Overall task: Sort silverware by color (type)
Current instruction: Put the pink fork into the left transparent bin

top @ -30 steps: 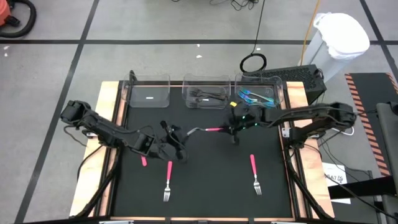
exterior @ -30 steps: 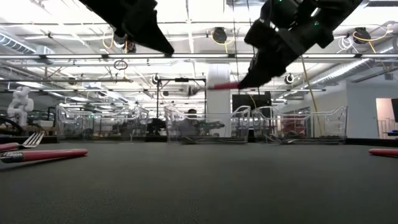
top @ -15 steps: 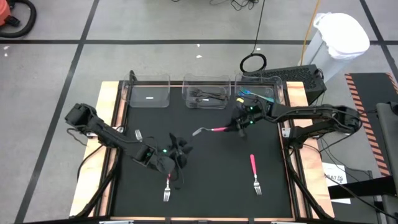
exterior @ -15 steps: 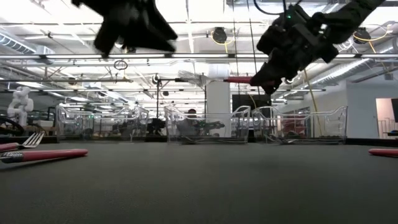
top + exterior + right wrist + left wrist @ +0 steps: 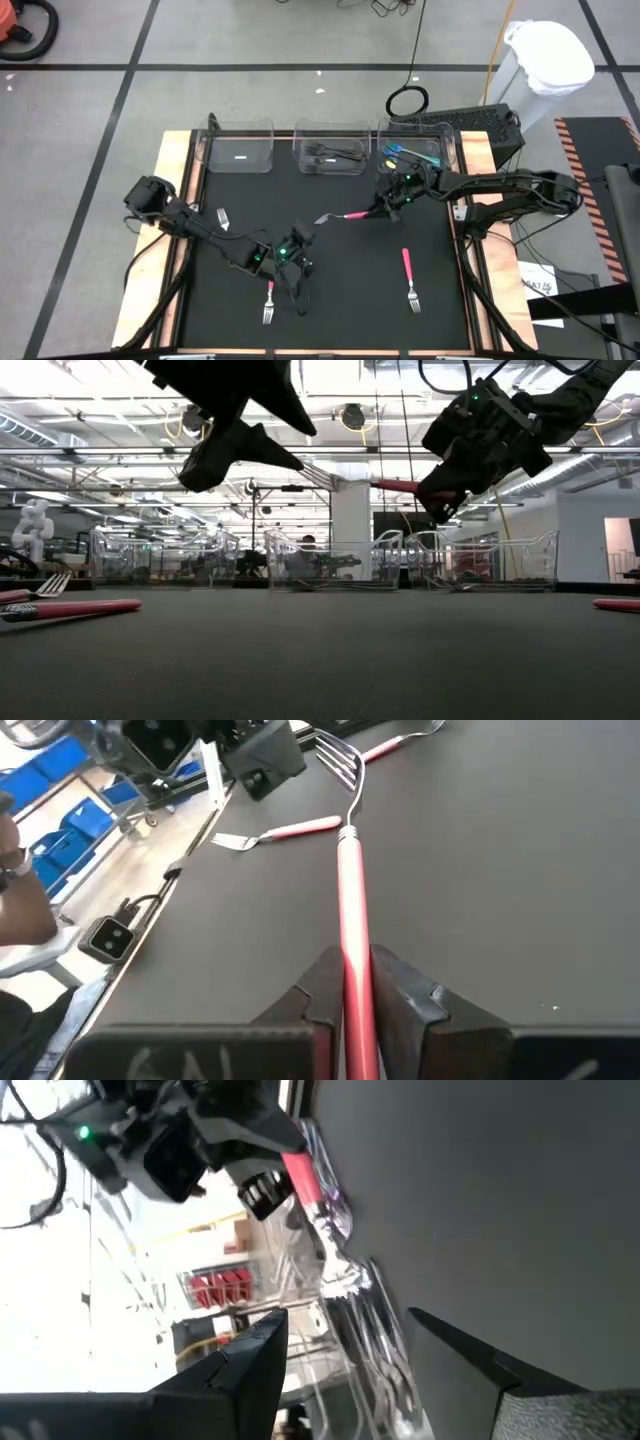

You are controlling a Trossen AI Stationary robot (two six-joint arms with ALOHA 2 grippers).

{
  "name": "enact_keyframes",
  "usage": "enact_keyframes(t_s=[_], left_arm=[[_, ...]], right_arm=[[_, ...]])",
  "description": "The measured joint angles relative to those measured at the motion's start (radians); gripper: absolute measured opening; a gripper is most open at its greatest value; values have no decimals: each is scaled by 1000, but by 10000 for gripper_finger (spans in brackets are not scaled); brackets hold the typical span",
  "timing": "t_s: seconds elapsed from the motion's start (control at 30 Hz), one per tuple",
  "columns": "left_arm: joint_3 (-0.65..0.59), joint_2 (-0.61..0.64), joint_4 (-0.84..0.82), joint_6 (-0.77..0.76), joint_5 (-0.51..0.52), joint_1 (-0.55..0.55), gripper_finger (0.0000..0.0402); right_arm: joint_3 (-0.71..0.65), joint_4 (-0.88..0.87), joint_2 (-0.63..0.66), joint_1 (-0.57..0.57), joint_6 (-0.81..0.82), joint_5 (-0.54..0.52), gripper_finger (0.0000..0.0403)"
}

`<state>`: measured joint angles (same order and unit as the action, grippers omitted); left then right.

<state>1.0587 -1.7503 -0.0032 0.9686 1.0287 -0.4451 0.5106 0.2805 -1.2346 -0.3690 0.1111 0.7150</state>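
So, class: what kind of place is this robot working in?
Probably an industrial lab or workshop: exposed ceiling pipes and lights overhead, a taped concrete floor, and stacked blue crates beside the table.

Even overhead light falls on the dark worktop [image 5: 340, 290] in the high view, with only faint, soft shadows. In the low view, bright ceiling strip lights glare behind both arms, turning them into near silhouettes. The left wrist view is blown out white along one side and smeared with blur. The right wrist view is clear and evenly lit.
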Motion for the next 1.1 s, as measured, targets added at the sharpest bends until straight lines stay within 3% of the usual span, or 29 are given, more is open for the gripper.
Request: enact_keyframes(t_s=[0.6,0.9,1.1], left_arm=[[17,-16,81,389,-32,-4,202],[17,-16,102,406,-113,-7,198],[16,-16,95,399,-147,-9,144]], right_arm=[[0,0,-12,34,-24,154,31],[1,134,-112,49,34,154,33],[1,213,-202,50,54,212,33]])
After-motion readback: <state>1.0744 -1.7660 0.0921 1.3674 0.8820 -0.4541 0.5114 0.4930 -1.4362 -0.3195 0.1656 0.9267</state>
